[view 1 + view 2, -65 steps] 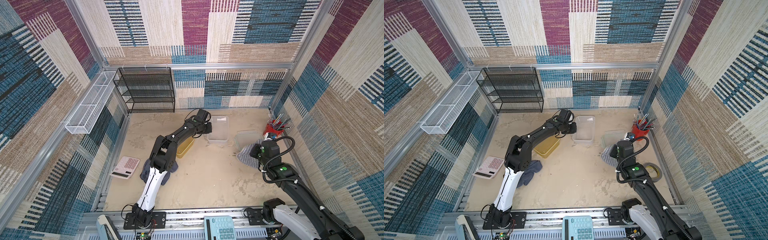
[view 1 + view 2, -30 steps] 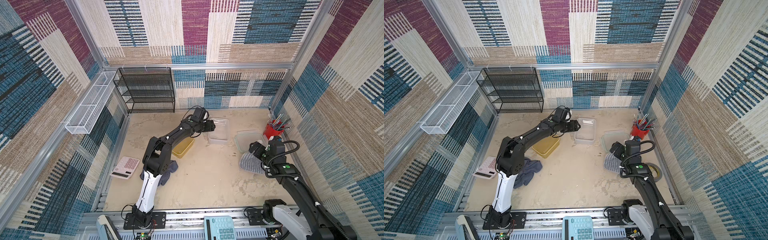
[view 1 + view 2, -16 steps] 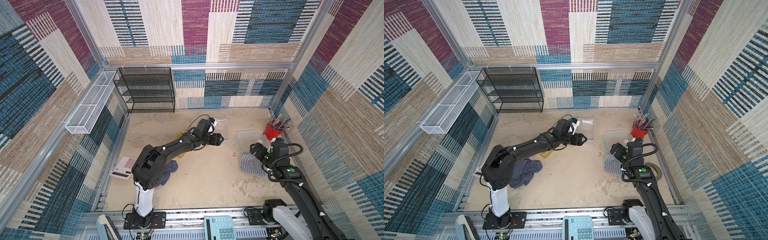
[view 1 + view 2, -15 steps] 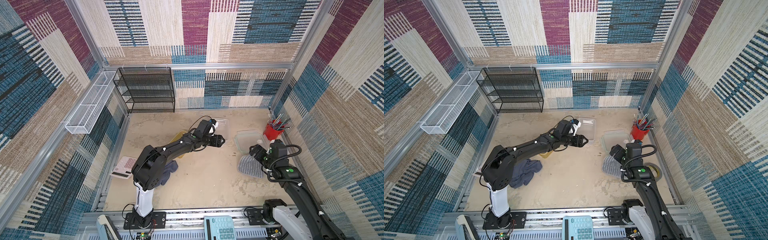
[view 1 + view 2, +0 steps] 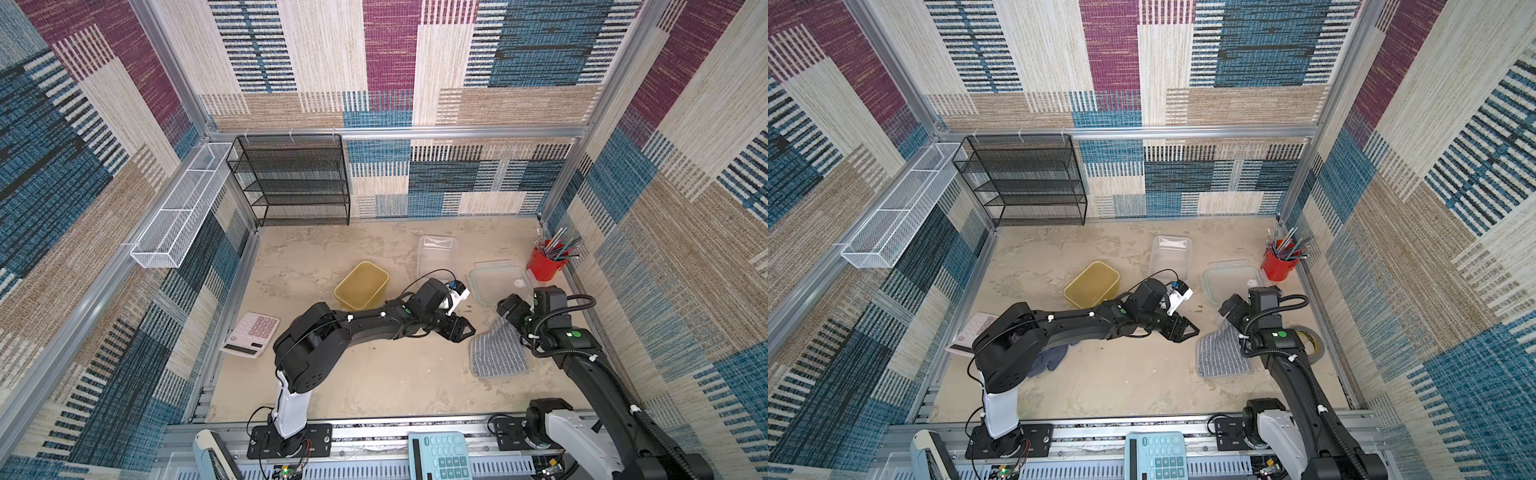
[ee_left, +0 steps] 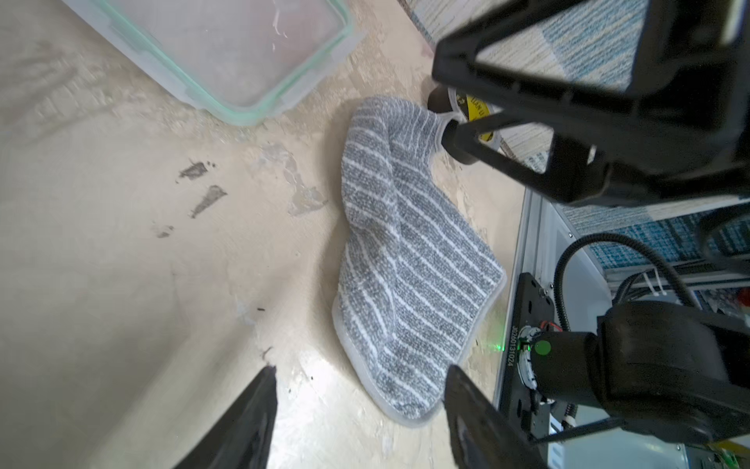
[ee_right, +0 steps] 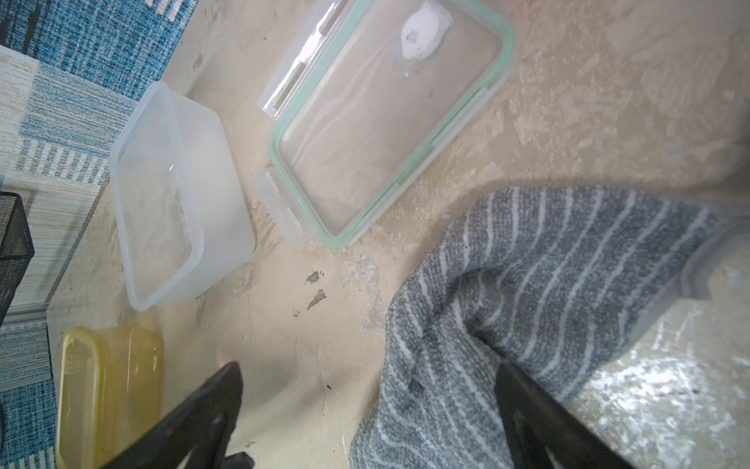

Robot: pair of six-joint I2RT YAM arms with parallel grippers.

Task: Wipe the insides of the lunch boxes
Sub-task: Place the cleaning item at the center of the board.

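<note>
The left arm has swung away from the clear lunch box [image 5: 437, 257] toward the near edge of the surface [image 5: 374, 374]. Its left gripper [image 5: 467, 332] is parted and empty, just short of the striped cloth [image 5: 496, 353]. The right gripper [image 7: 367, 365] is spread wide, with the cloth's raised corner against one finger. The amber lunch box [image 5: 360, 286] sits mid-surface and the clear one lies nearer the far edge. A dark blue rag [image 5: 1050, 359] under the left arm shows in a top view only.
</note>
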